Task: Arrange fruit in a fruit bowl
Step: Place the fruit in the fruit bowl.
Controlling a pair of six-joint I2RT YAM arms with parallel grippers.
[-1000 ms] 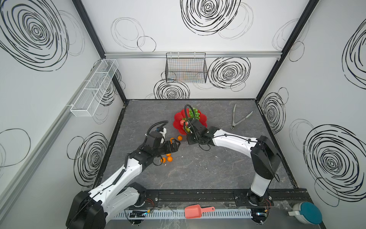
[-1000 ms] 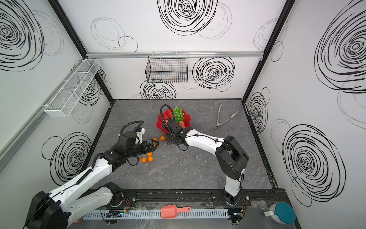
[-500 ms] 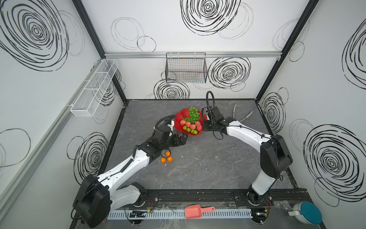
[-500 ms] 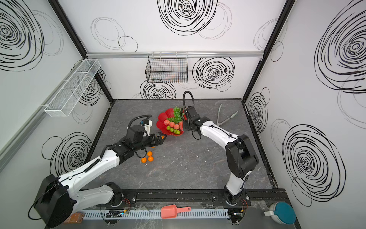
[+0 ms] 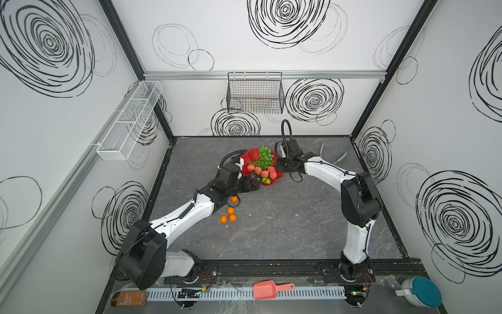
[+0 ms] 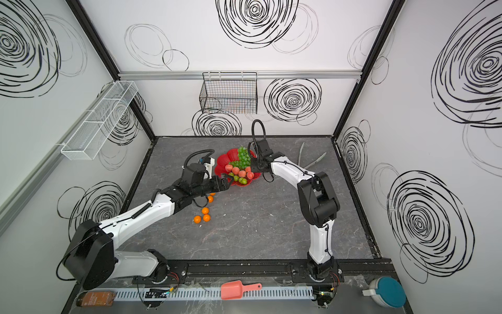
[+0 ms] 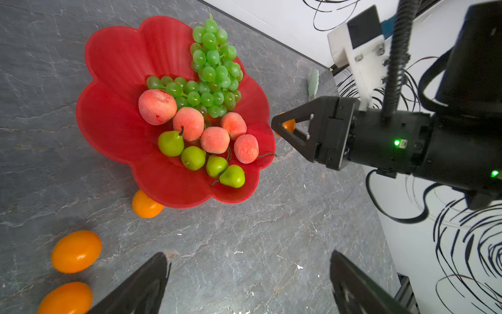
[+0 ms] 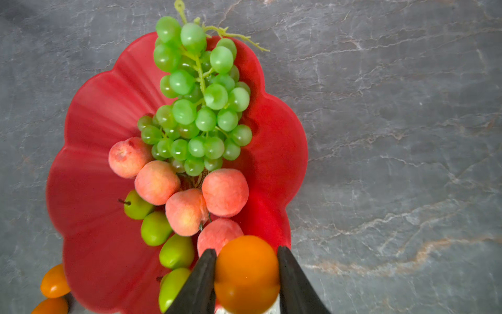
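So, R claw [image 8: 246, 250] grips smooth round tangerine [image 8: 245, 274].

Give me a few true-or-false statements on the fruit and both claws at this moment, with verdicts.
1. The right claw grips a tangerine. True.
2. The grapes lie on the table. False: they lie in the bowl.
3. The left claw is open and empty. True.
4. All tangerines are in the bowl. False: several lie on the table beside it.
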